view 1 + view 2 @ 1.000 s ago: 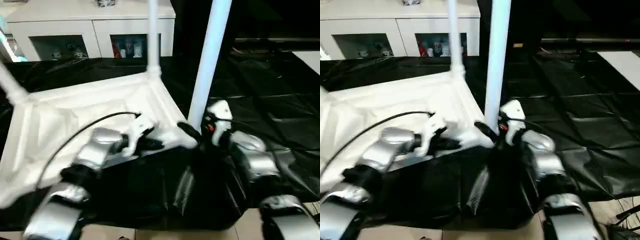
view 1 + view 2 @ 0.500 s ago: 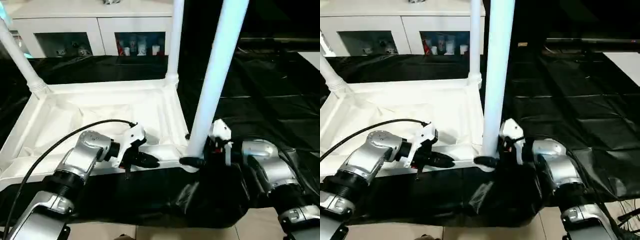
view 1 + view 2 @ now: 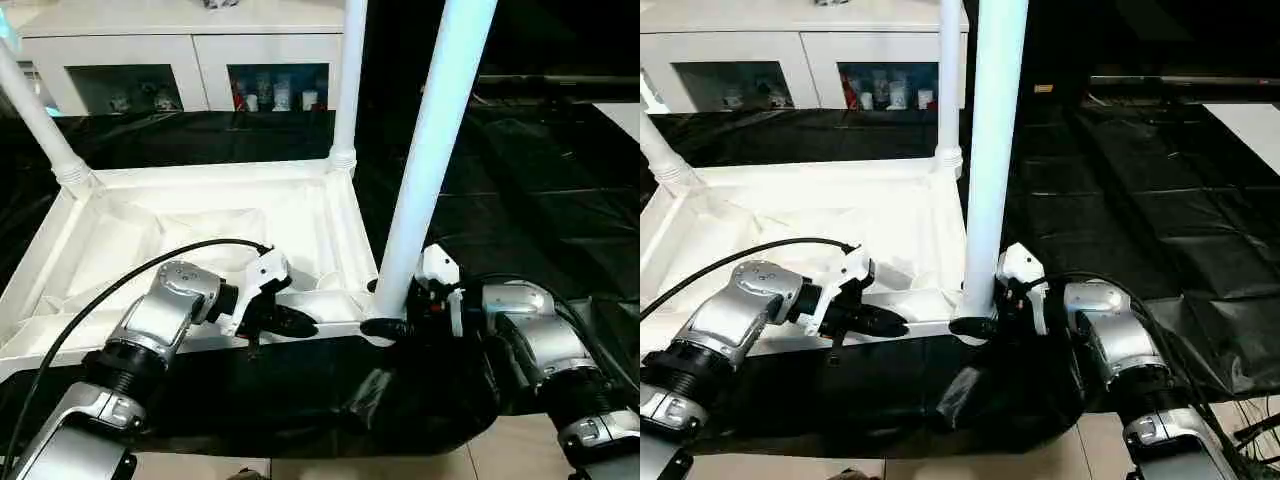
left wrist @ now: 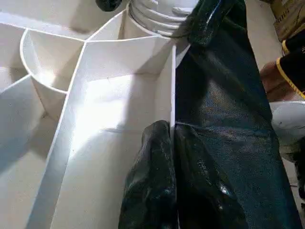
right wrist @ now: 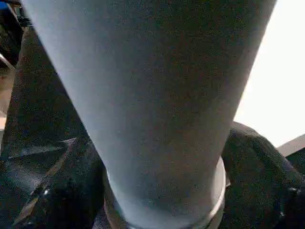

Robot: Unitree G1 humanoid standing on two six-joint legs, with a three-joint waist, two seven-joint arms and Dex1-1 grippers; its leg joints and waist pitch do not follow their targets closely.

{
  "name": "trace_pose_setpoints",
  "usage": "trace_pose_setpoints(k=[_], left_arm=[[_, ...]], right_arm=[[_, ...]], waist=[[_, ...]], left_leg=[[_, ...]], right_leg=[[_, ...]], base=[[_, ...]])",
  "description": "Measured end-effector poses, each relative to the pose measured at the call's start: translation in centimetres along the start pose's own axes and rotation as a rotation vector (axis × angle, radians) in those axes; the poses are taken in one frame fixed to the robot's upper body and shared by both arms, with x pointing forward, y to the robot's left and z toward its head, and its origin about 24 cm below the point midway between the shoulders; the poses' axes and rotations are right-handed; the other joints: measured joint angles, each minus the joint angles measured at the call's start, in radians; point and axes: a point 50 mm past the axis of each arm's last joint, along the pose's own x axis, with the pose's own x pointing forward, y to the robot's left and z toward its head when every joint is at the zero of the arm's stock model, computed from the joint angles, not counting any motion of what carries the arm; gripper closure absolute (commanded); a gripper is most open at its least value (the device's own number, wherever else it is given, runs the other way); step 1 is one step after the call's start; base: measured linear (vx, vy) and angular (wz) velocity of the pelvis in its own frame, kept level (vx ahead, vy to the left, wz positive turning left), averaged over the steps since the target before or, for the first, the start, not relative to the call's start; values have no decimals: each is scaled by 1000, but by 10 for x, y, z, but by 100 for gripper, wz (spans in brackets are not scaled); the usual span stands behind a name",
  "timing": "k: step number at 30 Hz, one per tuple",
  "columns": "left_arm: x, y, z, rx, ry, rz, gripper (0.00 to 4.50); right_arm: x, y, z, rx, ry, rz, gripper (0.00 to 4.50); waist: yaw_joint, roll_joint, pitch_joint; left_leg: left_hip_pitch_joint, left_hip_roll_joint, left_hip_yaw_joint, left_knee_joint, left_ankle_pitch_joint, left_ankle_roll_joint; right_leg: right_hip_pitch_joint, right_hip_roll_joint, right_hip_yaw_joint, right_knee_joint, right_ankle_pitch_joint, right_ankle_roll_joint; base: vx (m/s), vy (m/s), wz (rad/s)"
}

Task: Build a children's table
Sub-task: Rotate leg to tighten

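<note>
Leg at the near corner, both arms on the table

Head view: upturned table top (image 3: 200,230) lies on the black-draped worktop (image 3: 520,200); right gripper (image 3: 975,325) pinches the near leg (image 3: 425,150) at its base.
Left wrist: left gripper (image 4: 172,181) jaws pinch the top's near rim.
Right wrist: the leg, fingers (image 5: 257,162) either side.

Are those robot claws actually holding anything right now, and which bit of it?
Yes. The right gripper clasps the near leg at its base, by the corner socket. The left gripper pinches the tabletop's near side wall.
</note>
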Motion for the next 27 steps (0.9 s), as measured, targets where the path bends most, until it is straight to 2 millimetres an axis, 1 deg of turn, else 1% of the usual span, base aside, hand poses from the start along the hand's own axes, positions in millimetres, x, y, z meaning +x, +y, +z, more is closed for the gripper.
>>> trace_pose_setpoints(k=[2, 4, 7, 14, 17, 20, 24, 26, 27], left_arm=[[0, 0, 0, -2, 1, 1, 450], [0, 0, 0, -3, 1, 1, 450], [0, 0, 0, -3, 3, 1, 450], [0, 0, -1, -3, 8, -1, 450], [-1, 1, 0, 14, 3, 22, 450], [9, 7, 2, 5, -48, 96, 450], [27, 19, 14, -11, -71, 242, 450], [32, 21, 16, -27, -76, 271, 450], [36, 23, 17, -40, -78, 302, 450]], right_arm=[[1, 1, 0, 0, 1, 7, 134], [1, 1, 0, 0, 1, 7, 160], [1, 1, 0, 0, 1, 7, 172], [2, 1, -1, 3, -4, 4, 177], [5, 0, -2, 28, -25, -32, 177], [7, -8, -6, 85, -64, -167, 178], [22, -22, -8, 199, -135, -457, 178], [27, -24, -9, 227, -150, -534, 178], [32, -26, -9, 250, -158, -595, 178]], waist=[[-2, 0, 0], [-2, 0, 0], [-2, 0, 0], [-3, 0, 0], [-5, 0, 0], [-7, 0, 0], [-13, 0, 0], [-15, 0, -1], [-16, 1, -1]], left_leg=[[0, 0, 0, 0, 0, 0], [0, 0, 0, 1, 0, 0], [0, 0, 0, 1, 0, 0], [1, 0, 0, 2, 0, 0], [1, 1, 0, 4, 0, 0], [4, 1, -1, 7, -2, -4], [7, 0, -1, 8, -1, -5], [9, 0, -1, 8, 0, -5], [12, 0, -1, 8, 0, -5]], right_leg=[[0, 0, 0, 1, 0, 0], [0, 0, 0, 1, 0, 0], [0, 0, 0, 1, 0, 0], [0, 0, 0, 3, 0, 0], [0, 0, 0, 6, 0, 0], [2, 0, 1, 9, 1, -2], [4, 0, 3, 9, 4, -4], [6, 0, 4, 9, 4, -4], [8, 0, 4, 8, 4, -4]], base=[[0, 0, 0], [0, 0, 0], [0, 0, 0], [0, 0, 0], [0, 0, 0], [0, 0, 0], [0, 0, 0], [0, 0, 0], [0, 0, 0]])
